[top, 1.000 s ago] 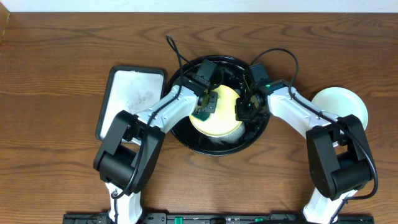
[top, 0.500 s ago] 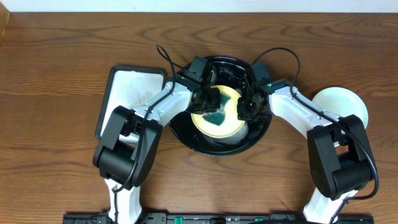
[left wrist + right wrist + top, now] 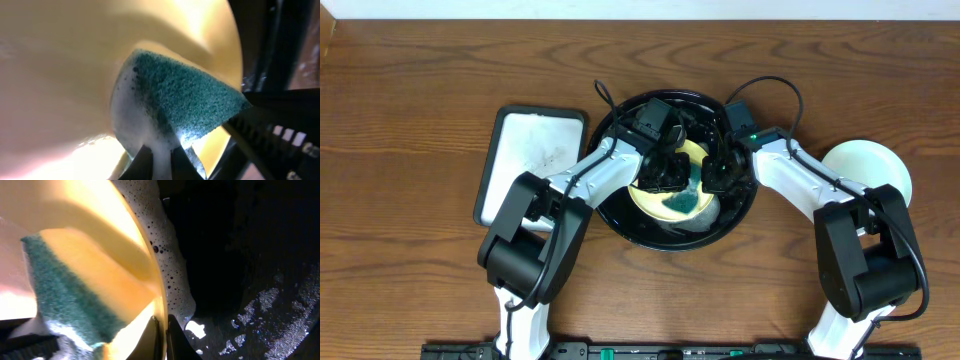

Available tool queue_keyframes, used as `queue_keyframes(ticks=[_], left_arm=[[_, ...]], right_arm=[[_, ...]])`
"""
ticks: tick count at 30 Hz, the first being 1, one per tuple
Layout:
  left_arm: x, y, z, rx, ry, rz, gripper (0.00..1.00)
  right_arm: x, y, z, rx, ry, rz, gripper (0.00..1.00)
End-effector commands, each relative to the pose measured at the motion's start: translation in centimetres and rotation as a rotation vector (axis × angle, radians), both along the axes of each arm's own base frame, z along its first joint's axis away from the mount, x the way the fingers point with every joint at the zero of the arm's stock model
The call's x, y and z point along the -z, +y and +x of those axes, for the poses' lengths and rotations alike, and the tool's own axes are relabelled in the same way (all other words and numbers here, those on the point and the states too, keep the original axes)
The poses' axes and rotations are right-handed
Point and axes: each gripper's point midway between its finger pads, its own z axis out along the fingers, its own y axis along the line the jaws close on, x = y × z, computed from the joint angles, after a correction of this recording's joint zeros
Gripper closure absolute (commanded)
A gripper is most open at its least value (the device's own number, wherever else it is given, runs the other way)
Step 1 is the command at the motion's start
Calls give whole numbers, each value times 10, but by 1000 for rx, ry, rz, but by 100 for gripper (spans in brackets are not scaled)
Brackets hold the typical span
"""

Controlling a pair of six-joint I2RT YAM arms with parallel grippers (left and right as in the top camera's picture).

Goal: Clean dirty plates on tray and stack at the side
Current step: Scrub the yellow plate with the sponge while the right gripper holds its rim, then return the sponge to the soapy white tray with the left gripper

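Inside the black tray (image 3: pixel 620 222) at the middle of the table (image 3: pixel 410 90), the left gripper (image 3: pixel 672 172) is pinching a foamy green sponge (image 3: pixel 185 100) against the yellow plate (image 3: pixel 648 198), while the right gripper (image 3: pixel 713 176) is clamping that plate's soapy right rim.

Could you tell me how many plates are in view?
2: a yellow plate in the black tray, and a pale plate on the table at the right. Others may be hidden beneath them.
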Motion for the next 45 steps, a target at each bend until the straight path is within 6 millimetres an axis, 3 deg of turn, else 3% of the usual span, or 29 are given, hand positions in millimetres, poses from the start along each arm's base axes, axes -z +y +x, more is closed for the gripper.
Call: queue_keyframes(ticks=[1,8,10,17,27,30,37,42,45], left_arm=[[39,63,10,-54,-45,294,92],[31,123,52,-110,-216,544,93],[27,130,60,-95,-265,598,92],[16,127,72,34,-414,735,93],[-8,124,87,-6,-537,810,93],[-24,125,94,-45,-573,787,92],[-90,131,101,-145,-677,707,92],[-136,141,90,-179,-706,624,92],[-154,162,78,-233,-667,590,92]], right_arm=[[12,-8,-10,-28,31,-47,99],[12,-8,-10,-28,31,-47,99],[12,-8,-10,-28,31,-48,99],[12,-8,-10,-29,32,-48,99],[12,-9,-12,-28,39,-51,99],[12,-9,-12,-28,39,-51,99],[12,-9,-12,-28,39,-51,99],[12,-9,-12,-28,39,-51,99],[12,-9,-12,-35,39,-52,99]])
